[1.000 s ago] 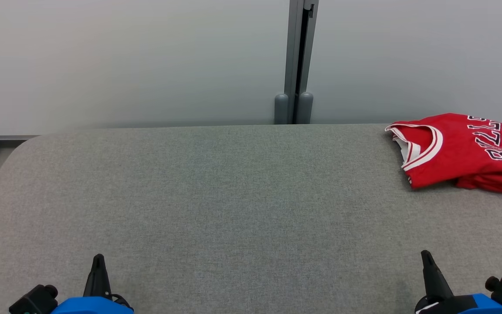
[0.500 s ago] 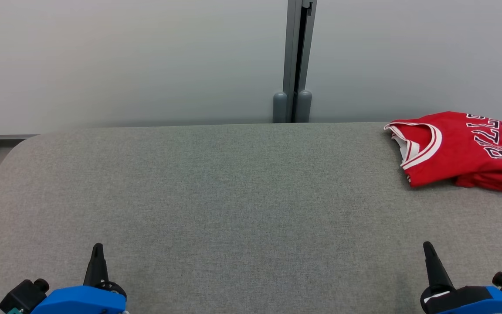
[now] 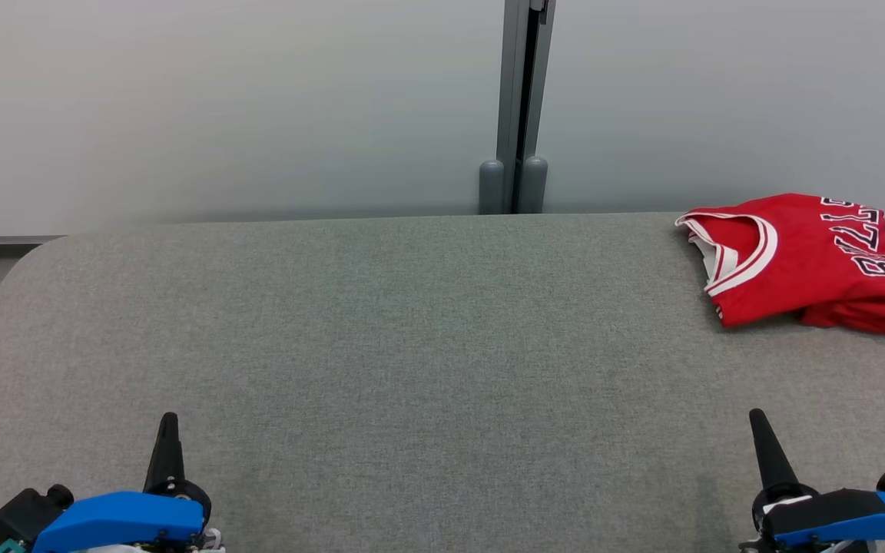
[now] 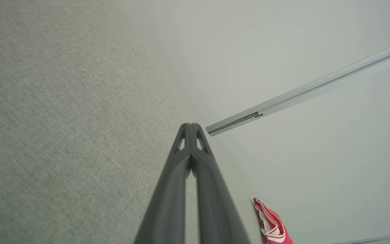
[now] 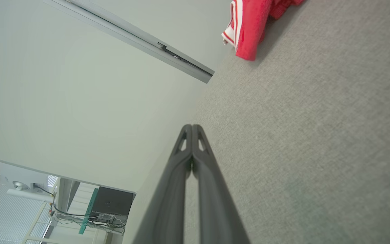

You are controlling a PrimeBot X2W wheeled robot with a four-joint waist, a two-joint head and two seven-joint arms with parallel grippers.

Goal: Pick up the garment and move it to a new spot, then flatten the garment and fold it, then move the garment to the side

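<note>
Near edge of the counter (image 3: 412,346): left fingers (image 3: 168,445) and right fingers (image 3: 764,445), both pairs pressed shut, holding nothing. Far right corner of the counter: the red garment (image 3: 803,261), folded, well apart from both. It lies close to the counter's edge, so a careless right-arm sweep could spill the fold or push it off. Compared with a second ago, both pairs reach further onto the counter, and the camera has shifted slightly.

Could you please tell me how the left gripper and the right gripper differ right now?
The left gripper is at the table's near left, the right gripper at its near right. The right gripper is much nearer the folded red jersey at the far right than the left gripper. Both are shut and empty, fingers pointing forward.
</note>
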